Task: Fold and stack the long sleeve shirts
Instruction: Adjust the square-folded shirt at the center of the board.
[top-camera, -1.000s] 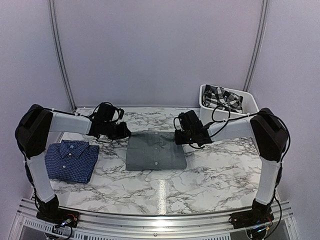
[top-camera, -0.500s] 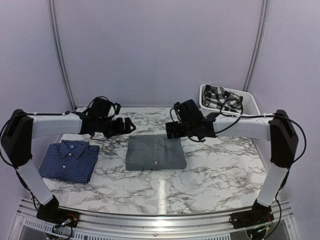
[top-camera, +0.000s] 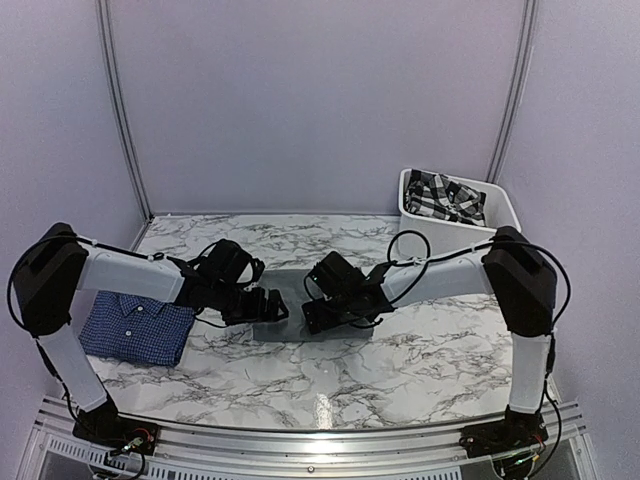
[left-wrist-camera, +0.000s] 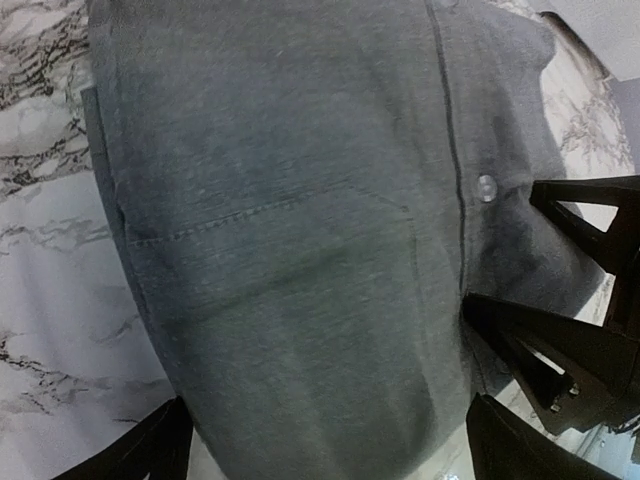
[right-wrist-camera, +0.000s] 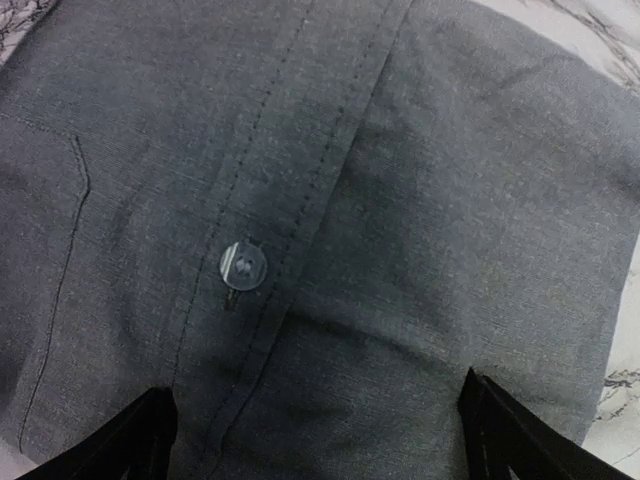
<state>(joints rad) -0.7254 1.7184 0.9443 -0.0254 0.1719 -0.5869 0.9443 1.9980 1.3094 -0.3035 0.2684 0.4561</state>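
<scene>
1. From above, the grey shirt (top-camera: 345, 330) lies folded in the middle of the table (top-camera: 430, 360).
2. The blue shirt (top-camera: 135, 328) lies folded too, well apart, near the left edge.
3. A white bin (top-camera: 503, 212) sits at the far right corner with a checked cloth (top-camera: 445, 195) in it.
4. The left gripper (top-camera: 268, 305) and the right gripper (top-camera: 315, 315) are both low over the grey shirt, close to each other.
5. In the left wrist view, the left gripper (left-wrist-camera: 330, 462) has its fingers (left-wrist-camera: 150, 452) spread wide, with nothing pinched.
6. The grey shirt (left-wrist-camera: 300, 200) fills the space below them, showing its pocket (left-wrist-camera: 270, 250) and a button (left-wrist-camera: 487, 187).
7. Black prongs at the right edge look like the other gripper, but I cannot be sure.
8. In the right wrist view, the right gripper (right-wrist-camera: 320, 452) is spread wide too and holds nothing.
9. Under it is the button strip of the grey shirt (right-wrist-camera: 430, 200), with one button (right-wrist-camera: 242, 265).
10. I think the job now is to lift the grey shirt and stack it on the blue one.
11. The shirt looks soft, light and floppy, so it would sag and come unfolded if grabbed in one spot.
12. I think it is best to pinch all the layers at two edges, one gripper on each side.
13. The table looks smooth, so the cloth may slide when pushed.
</scene>
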